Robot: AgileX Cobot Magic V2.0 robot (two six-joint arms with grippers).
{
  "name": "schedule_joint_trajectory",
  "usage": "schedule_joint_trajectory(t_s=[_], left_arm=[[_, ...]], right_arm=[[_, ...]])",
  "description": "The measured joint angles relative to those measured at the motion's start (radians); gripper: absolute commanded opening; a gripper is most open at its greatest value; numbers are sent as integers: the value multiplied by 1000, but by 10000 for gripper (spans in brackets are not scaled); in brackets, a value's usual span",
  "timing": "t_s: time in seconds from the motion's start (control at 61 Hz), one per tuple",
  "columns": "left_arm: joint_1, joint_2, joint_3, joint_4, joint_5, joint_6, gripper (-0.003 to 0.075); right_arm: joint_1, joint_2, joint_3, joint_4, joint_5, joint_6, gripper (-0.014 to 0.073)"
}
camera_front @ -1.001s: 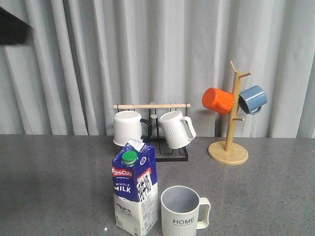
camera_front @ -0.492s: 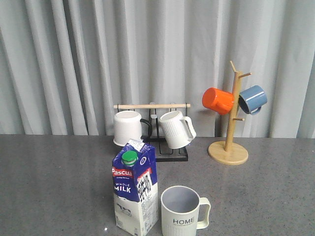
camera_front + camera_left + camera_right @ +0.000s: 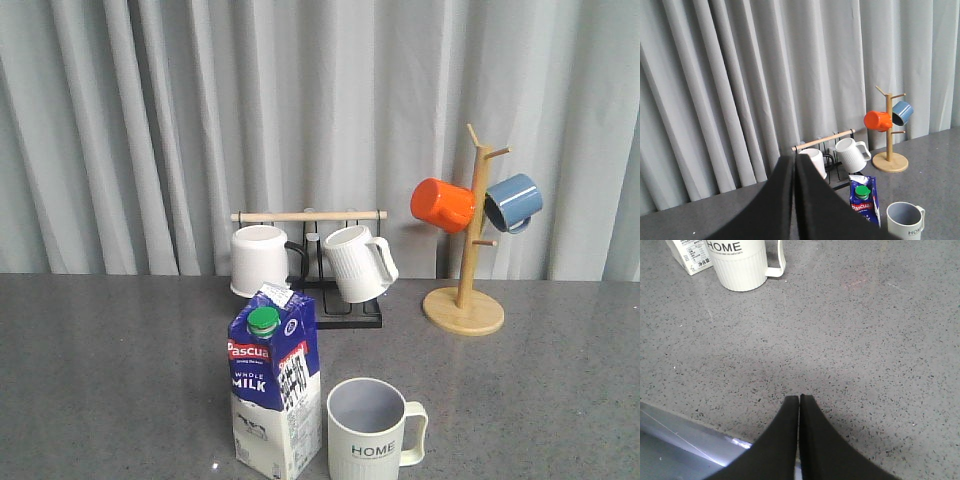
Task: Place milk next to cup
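**Standing beside the cup: the milk looks placed**

Judging from how things lie, the task seems all but finished. The milk point(image 3: 274, 383) stands upright on the counter point(image 3: 110, 360) just beside the cup point(image 3: 372, 421), on the side away from the cup's handle; whether carton and mug touch or keep a thin gap I cannot tell from the front view. Neither arm holds anything. The left pincer point(image 3: 794, 200) is pressed together, fingers meeting, raised well above the counter and pointing about level toward the curtain, with the milk and the cup low at the right of its view. The right pincer point(image 3: 799, 435) is likewise pressed together with nothing between its fingers, hovering low over bare counter, well apart from the cup on its handle side (neither arm shows in the front view). What seems left, if anything, is only for the arms to settle at rest.

Around the cup: behind it, toward the curtain point(image 3: 320, 130), a black rack with a wooden bar point(image 3: 308, 216) carries a plain white mug point(image 3: 260, 261) and a white ribbed mug point(image 3: 358, 263). Behind the cup on its handle side stands a wooden mug tree point(image 3: 466, 270) with an orange mug point(image 3: 443, 204) and a blue mug point(image 3: 514, 201) hung on it. None of these crowd the cup, and nothing stands between it and the milk.
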Motion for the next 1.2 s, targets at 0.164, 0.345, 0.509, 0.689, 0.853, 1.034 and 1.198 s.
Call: schedule_joint_trajectory(t_s=[0.164, 0.345, 0.509, 0.689, 0.853, 1.034, 1.198], left_arm=[[0, -19, 135, 8, -15, 0, -8], [0, -151, 703, 25, -243, 0, -8], [60, -342, 1281, 37, -789, -34, -8], [207, -552, 1747, 42, -1193, -197, -8], [322, -702, 1959, 43, -1272, -251, -8], [403, -794, 2010, 45, -1277, -255, -8], [418, -826, 2010, 46, -1284, -255, -8]], right_arm=[[0, 0, 0, -1, 0, 1, -5], [0, 0, 0, -1, 0, 1, -5], [0, 0, 0, -1, 0, 1, -5], [0, 0, 0, -1, 0, 1, -5], [0, 0, 0, -1, 0, 1, -5], [0, 0, 0, -1, 0, 1, -5], [0, 0, 0, -1, 0, 1, -6]])
